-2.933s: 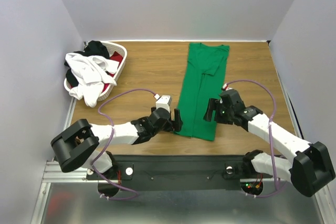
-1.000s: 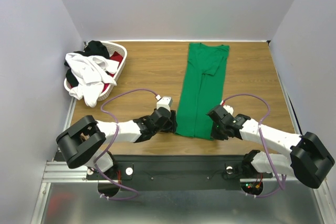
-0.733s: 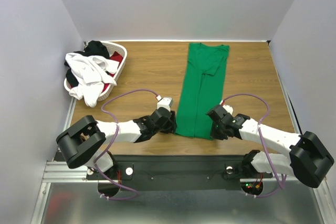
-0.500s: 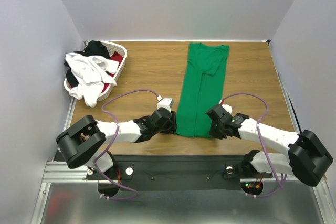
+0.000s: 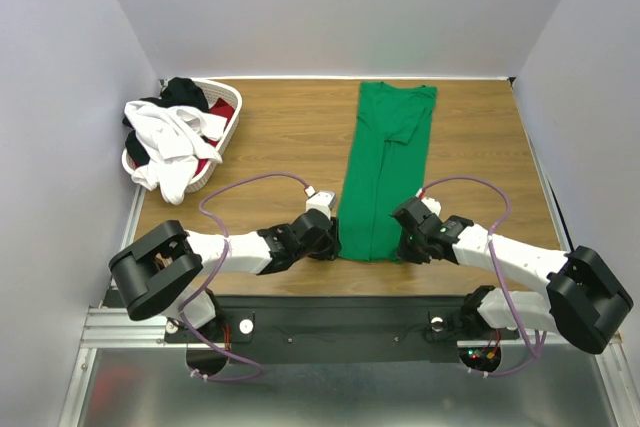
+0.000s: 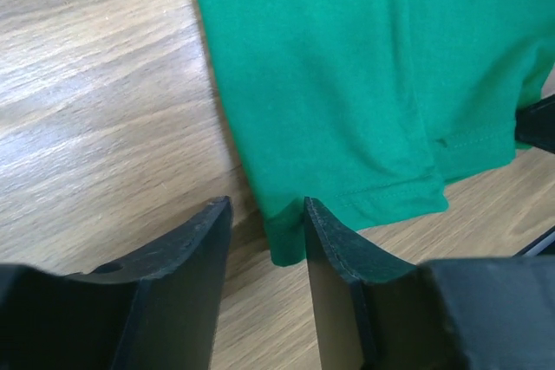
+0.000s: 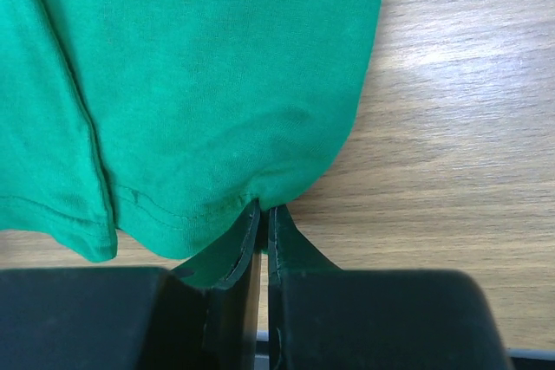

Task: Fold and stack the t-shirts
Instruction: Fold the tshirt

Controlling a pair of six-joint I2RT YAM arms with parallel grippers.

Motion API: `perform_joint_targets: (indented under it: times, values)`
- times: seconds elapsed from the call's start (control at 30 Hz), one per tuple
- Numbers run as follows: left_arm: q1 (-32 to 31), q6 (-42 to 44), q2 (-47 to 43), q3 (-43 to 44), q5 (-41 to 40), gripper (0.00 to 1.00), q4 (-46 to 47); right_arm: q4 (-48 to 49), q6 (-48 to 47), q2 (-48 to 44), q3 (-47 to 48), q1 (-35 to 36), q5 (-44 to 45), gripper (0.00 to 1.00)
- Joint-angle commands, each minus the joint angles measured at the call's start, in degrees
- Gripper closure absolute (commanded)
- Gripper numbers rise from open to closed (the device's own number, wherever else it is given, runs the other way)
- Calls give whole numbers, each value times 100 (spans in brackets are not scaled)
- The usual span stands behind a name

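My right fingers [image 7: 290, 249] have just pinched the near hem [image 7: 156, 210] of the green shirt [image 5: 385, 172], a long strip on the tabletop [image 5: 290, 137]. My left fingers [image 6: 334, 253] have slid in, still spread around the other corner; once closed, we fold.

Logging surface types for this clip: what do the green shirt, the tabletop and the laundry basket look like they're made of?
The green t-shirt looks like soft, matte knit cloth, likely cotton jersey: fine knit texture and a stitched hem show. The table is wood or wood-look laminate with a slight sheen, going by the grain streaks and glare. The basket is white, probably plastic, with a lattice wall; too small to be sure.
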Motion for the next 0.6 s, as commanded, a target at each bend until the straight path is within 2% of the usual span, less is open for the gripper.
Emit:
perform_joint_targets:
  times: [0.0,0.33,0.43,0.5,0.57]
  values:
    - [-65,-57,115,-31,131,53,-471,-38,-8,116,-213,37,124,94]
    - [-135,-145,141,-5,175,76,-454,-3,-26,29,-266,45,123,95]
    - [-144,-127,115,-5,262,92,-375,6,-44,-7,-222,45,132,96]
    - [-144,-145,98,-5,298,98,-287,14,-70,-7,-178,45,141,98]
    - [-144,-180,45,-5,333,100,-208,14,-79,-15,-99,45,150,100]
